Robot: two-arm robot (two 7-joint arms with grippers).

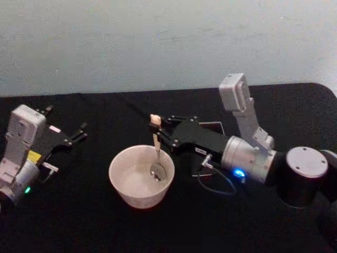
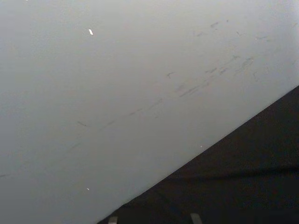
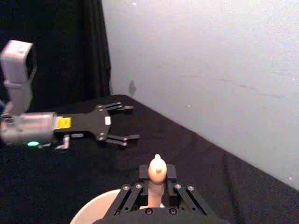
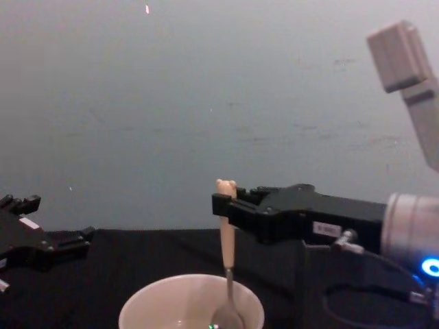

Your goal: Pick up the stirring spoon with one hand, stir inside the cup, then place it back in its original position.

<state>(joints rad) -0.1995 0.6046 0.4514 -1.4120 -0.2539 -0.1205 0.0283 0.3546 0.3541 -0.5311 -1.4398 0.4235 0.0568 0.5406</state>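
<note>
Your right gripper (image 1: 159, 132) has its jaws closed on the stirring spoon (image 1: 156, 149) just below the bear-head top. The spoon stands upright, its silver bowl inside the cream cup (image 1: 120, 182) on the black desk (image 1: 73, 216). Your left gripper (image 1: 80, 133) rests far left, jaws open.

Right claw (image 1: 159, 134) clamped, reaching left; left claw (image 3: 131, 122) spread, parked.
</note>
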